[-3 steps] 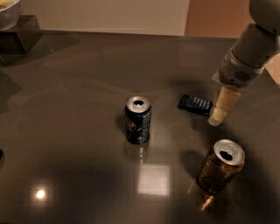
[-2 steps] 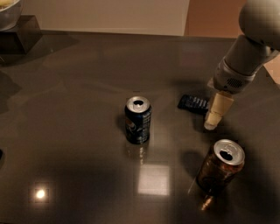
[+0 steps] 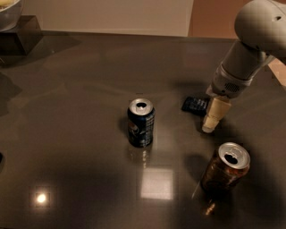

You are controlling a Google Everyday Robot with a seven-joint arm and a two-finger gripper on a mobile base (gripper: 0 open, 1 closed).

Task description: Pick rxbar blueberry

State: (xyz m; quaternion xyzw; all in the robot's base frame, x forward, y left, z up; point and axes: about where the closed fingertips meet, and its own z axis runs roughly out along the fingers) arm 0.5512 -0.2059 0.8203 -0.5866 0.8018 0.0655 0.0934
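Observation:
The rxbar blueberry (image 3: 194, 105) is a small flat dark blue wrapper lying on the dark table (image 3: 80, 89), right of centre. Its right end is hidden behind my gripper. My gripper (image 3: 209, 127) hangs from the grey arm that comes in from the top right. Its cream tip points down at the table just to the right of and in front of the bar, very close to it. It holds nothing that I can see.
A dark blue soda can (image 3: 141, 123) stands upright at the table's centre, left of the bar. A brown and gold soda can (image 3: 225, 172) stands in front of the gripper. A pale bowl (image 3: 9, 11) on a dark block (image 3: 20, 33) sits at the far left corner.
The gripper has moved left and down, closer to the bar's right end. The bar and both cans have not moved.

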